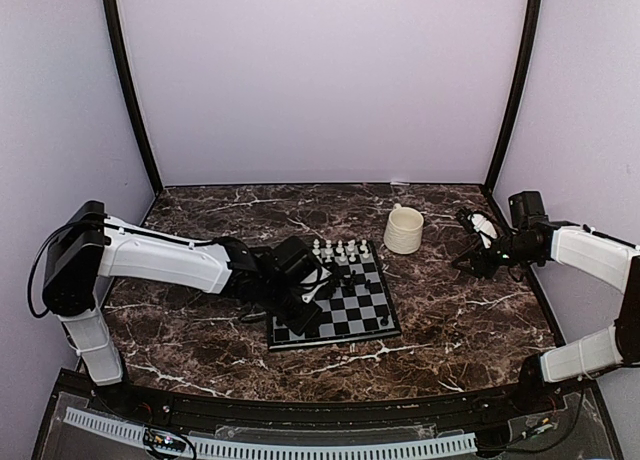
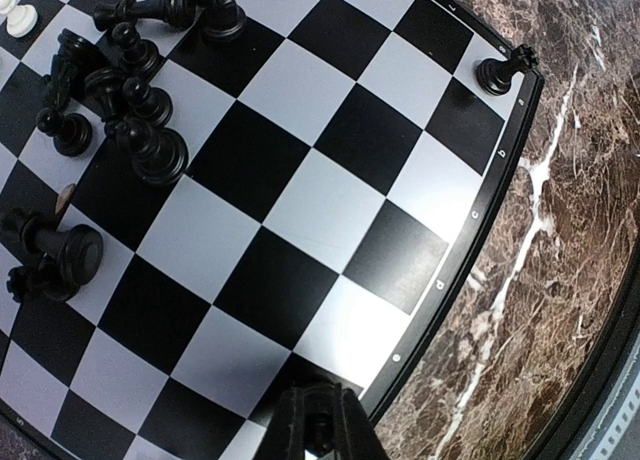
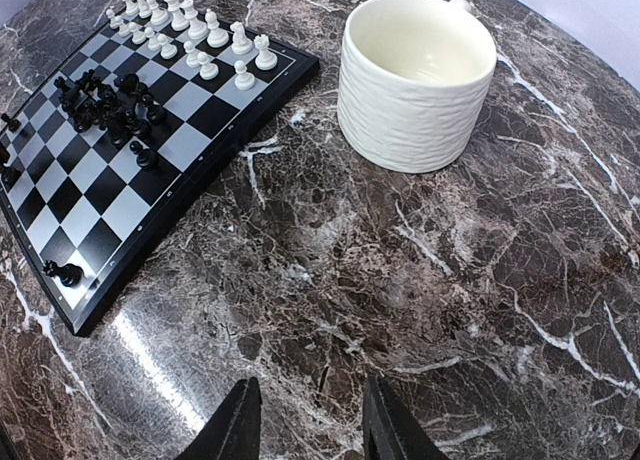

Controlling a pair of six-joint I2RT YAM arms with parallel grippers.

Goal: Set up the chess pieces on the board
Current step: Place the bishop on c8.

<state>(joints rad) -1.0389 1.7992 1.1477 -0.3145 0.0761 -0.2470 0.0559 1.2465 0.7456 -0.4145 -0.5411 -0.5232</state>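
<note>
The board (image 1: 362, 308) lies at the table's middle, seen close in the left wrist view as the board (image 2: 300, 160). White chess pieces (image 1: 340, 248) stand in rows along its far edge. Black chess pieces (image 2: 130, 110) are heaped around its middle, some lying on their sides. One black piece (image 2: 497, 72) stands alone at a near corner. My left gripper (image 2: 322, 425) hovers over the board's near-left squares, shut on what looks like a small black piece. My right gripper (image 1: 467, 242) hangs open and empty over bare marble, right of the mug.
A cream mug (image 1: 404, 230) stands just off the board's far right corner, also in the right wrist view as the mug (image 3: 420, 80). Dark marble tabletop surrounds the board (image 3: 100, 220). Purple walls close in the back and sides.
</note>
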